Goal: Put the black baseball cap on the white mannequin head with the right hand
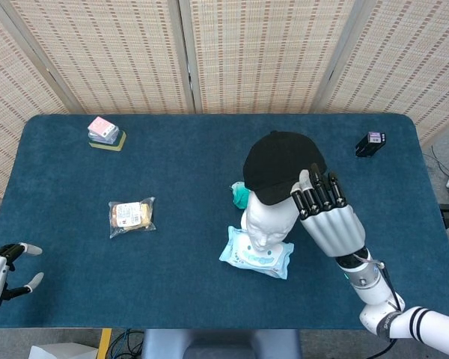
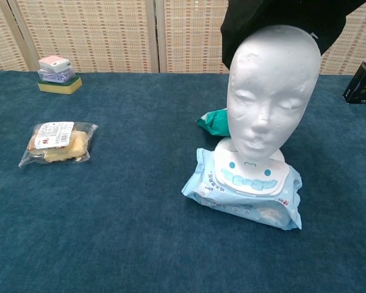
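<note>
A: Head view: where is the black fabric baseball cap [image 1: 280,164]?

B: Over the crown of the white foam mannequin head [image 1: 268,221], held at its rim by the right hand [image 1: 328,217], fingers closed on it. Left hand [image 1: 4,271] idle, fingers spread.

A: Chest view?

B: Cap [image 2: 280,21] covers the mannequin's [image 2: 271,91] back, forehead bare. Seating and release appear to remain.

Materials — mostly matt, a few glossy bits

Table [image 1: 194,299]: dark blue napped cloth, matt. Cap [image 1: 280,164]: matt black fabric. Mannequin head [image 2: 271,85]: white, foam-like, faintly pitted. Wipes pack [image 2: 244,195] and snack bag [image 2: 55,141], frame left: glossy plastic film. Right hand [image 1: 325,213]: smooth grey shell, black fingers — satin sheen. Screen [image 1: 262,52] up top: woven reed, rough.
</note>
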### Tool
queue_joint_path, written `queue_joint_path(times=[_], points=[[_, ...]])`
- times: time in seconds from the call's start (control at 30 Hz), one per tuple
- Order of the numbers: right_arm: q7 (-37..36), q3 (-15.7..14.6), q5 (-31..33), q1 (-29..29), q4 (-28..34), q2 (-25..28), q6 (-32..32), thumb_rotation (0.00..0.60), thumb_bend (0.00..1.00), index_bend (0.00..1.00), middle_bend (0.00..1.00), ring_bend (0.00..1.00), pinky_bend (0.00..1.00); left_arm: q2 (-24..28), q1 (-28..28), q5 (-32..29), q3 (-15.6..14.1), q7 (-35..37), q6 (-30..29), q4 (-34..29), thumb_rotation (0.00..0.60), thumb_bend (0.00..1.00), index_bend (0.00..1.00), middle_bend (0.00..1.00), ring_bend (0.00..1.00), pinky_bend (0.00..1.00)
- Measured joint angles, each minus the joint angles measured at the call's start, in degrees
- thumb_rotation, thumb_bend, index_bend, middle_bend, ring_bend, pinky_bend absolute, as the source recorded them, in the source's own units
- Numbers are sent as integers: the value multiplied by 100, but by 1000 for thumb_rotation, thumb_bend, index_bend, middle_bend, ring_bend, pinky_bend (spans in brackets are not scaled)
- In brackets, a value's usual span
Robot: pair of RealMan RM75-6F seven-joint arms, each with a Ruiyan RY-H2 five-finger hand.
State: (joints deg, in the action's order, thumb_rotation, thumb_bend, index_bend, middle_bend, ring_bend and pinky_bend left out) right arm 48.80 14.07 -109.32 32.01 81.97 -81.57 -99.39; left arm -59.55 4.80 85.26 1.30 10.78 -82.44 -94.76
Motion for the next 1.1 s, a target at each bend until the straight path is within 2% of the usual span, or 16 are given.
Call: queue_joint_path(times=[0.57,1.1], points=[[72,-221,-379,-301,11,-108,6,600,432,820,450,305,441,-25,16,7,-24,-38,49,0,600,222,381,408,300,505],[597,-502,-983,-594,368,-184,192,600,432,829,453,305,441,-10,20,10,-31,-42,61,-23,600,223,383,408,300,505]])
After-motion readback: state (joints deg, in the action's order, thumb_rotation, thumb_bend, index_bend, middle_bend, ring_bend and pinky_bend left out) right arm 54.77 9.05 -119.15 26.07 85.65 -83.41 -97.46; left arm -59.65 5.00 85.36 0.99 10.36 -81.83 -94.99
